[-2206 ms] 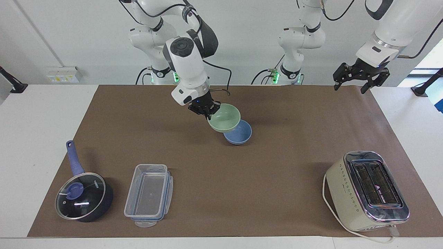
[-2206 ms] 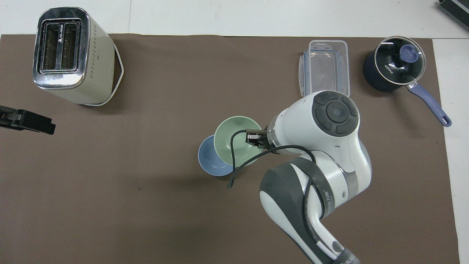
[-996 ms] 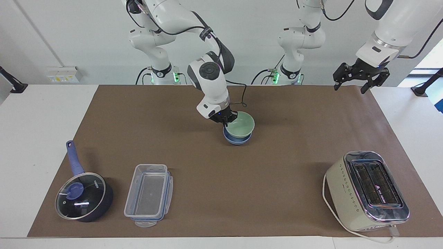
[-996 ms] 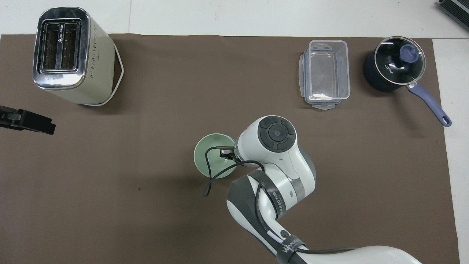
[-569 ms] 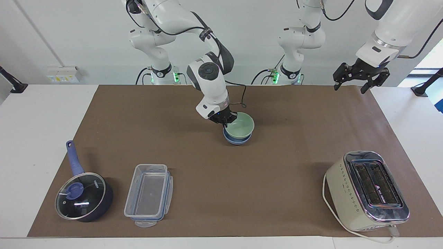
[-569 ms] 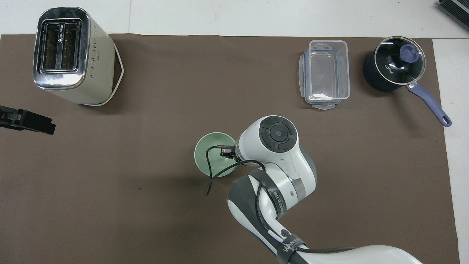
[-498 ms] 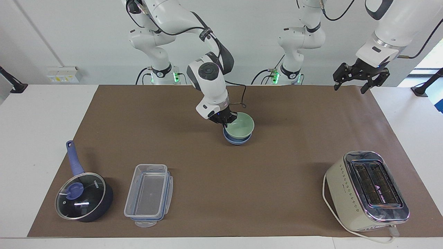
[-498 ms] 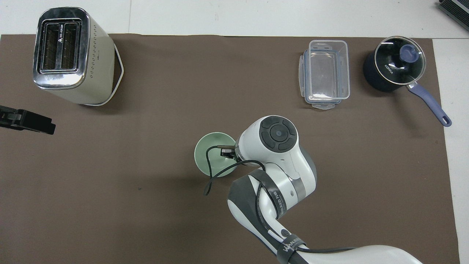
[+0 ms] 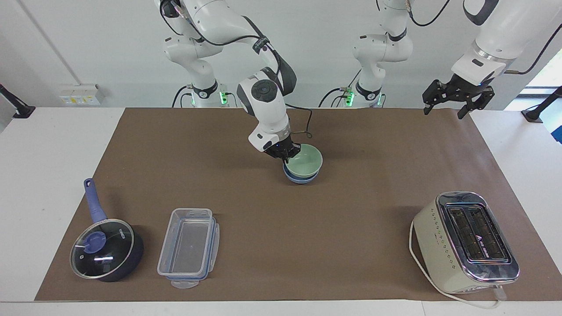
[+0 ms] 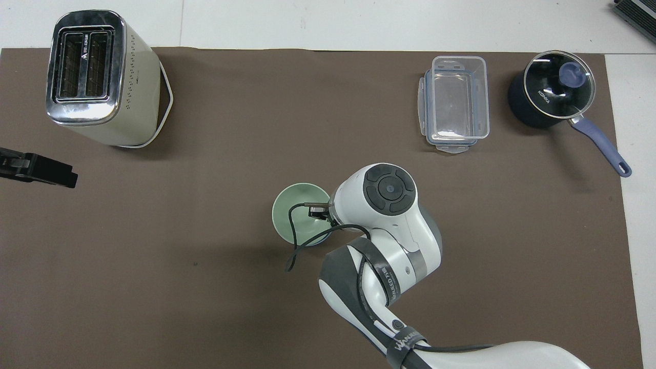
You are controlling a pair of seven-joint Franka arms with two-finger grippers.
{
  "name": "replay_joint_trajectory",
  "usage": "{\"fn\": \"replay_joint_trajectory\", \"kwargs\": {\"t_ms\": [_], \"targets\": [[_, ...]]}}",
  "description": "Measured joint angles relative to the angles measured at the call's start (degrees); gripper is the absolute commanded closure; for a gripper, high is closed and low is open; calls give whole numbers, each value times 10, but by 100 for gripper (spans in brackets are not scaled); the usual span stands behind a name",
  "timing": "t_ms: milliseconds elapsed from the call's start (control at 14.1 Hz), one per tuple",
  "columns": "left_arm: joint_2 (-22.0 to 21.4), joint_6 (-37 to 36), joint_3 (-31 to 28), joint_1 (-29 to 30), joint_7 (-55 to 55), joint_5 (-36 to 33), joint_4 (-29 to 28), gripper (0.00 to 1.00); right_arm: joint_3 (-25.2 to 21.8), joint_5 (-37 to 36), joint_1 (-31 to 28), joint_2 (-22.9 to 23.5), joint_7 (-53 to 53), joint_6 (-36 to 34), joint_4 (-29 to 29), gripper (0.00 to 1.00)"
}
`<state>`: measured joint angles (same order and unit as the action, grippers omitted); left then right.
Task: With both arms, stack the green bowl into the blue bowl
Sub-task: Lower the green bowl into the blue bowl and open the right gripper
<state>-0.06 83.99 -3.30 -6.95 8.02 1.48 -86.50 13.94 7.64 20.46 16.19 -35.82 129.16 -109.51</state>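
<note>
The green bowl (image 9: 305,160) sits nested in the blue bowl (image 9: 300,178) on the brown mat, midway between the arms' ends and fairly near the robots. Only the blue bowl's lower rim shows under it. My right gripper (image 9: 288,154) is shut on the green bowl's rim at the side toward the right arm's end. In the overhead view the green bowl (image 10: 297,210) covers the blue bowl, and the right wrist hides most of the right gripper (image 10: 319,213). My left gripper (image 9: 443,113) is open and empty, and waits in the air over the middle of the mat's edge at the left arm's end.
A cream toaster (image 9: 465,241) stands farthest from the robots at the left arm's end. A clear plastic container (image 9: 189,248) and a dark-blue lidded saucepan (image 9: 105,250) stand farthest from the robots at the right arm's end.
My right gripper carried the green bowl from tilted above the blue bowl down into it. In the last half second the bowl settled slightly lower. The left arm has not moved.
</note>
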Motion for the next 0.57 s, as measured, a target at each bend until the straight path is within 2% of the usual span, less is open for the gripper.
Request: {"fn": "replay_joint_trajectory", "kwargs": {"t_ms": [427, 569], "targets": [[0, 0, 0, 0, 0, 0, 0, 0, 0, 0, 0, 4, 0, 0, -1, 100], [0, 0, 0, 0, 0, 0, 0, 0, 0, 0, 0, 4, 0, 0, -2, 94]]}}
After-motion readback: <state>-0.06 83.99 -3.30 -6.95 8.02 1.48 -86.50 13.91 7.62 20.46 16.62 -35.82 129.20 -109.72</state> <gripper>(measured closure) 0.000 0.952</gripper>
